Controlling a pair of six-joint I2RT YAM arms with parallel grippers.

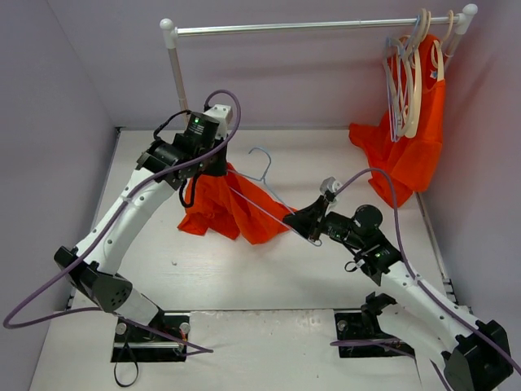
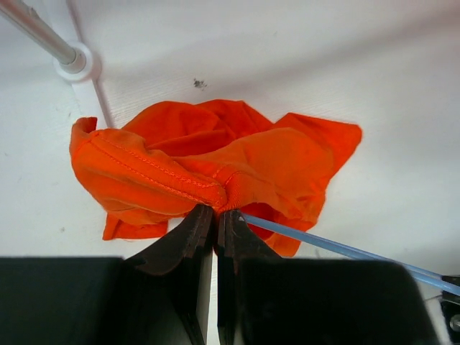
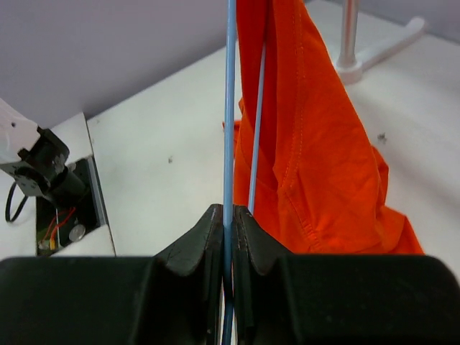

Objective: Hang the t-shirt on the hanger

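An orange t-shirt [image 1: 232, 208] hangs bunched at the table's middle, its lower part resting on the table. My left gripper [image 1: 213, 163] is shut on its upper edge; the left wrist view shows the fabric [image 2: 215, 165] pinched between my fingertips [image 2: 215, 210]. The thin pale blue wire hanger [image 1: 262, 175] has its hook above the shirt, and its wires run through the cloth. My right gripper [image 1: 313, 224] is shut on the hanger's right end; the right wrist view shows the blue wire [image 3: 229, 108] clamped between the jaws, with the shirt [image 3: 316, 129] just right of it.
A clothes rail [image 1: 309, 27] spans the back, its left post [image 1: 177, 77] behind my left arm. Several cream hangers [image 1: 415, 73] and another orange garment [image 1: 411, 138] hang at its right end. Walls close in left and right.
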